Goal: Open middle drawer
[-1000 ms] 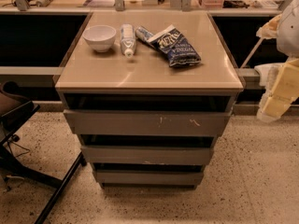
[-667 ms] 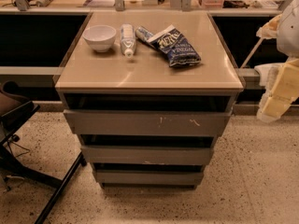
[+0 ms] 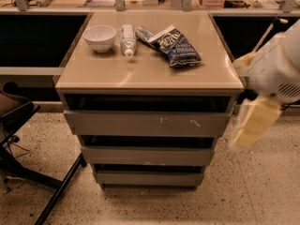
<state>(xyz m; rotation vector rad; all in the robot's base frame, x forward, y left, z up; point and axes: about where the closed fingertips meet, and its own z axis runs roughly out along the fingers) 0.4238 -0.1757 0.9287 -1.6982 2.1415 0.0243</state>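
A grey cabinet with three handleless drawer fronts stands in the centre. The middle drawer [image 3: 147,155] is a flat long grey front with a small pale scuff at its lower edge, and it is shut. The top front [image 3: 147,123], above it, has white scratch marks. The bottom front [image 3: 149,177] is plain. My gripper [image 3: 252,124] is a pale cream part hanging from the white arm [image 3: 276,69]. It is right of the cabinet at the height of the top front, apart from all drawers.
On the cabinet top [image 3: 140,74] lie a white bowl [image 3: 100,36], a clear bottle [image 3: 127,39] and a dark blue snack bag [image 3: 174,45]. A black chair base [image 3: 28,172] stands on the speckled floor at the left. A counter with dark openings runs behind.
The arm and gripper have moved left and down, closer to the cabinet's right side. The drawers and the things on top have not moved.
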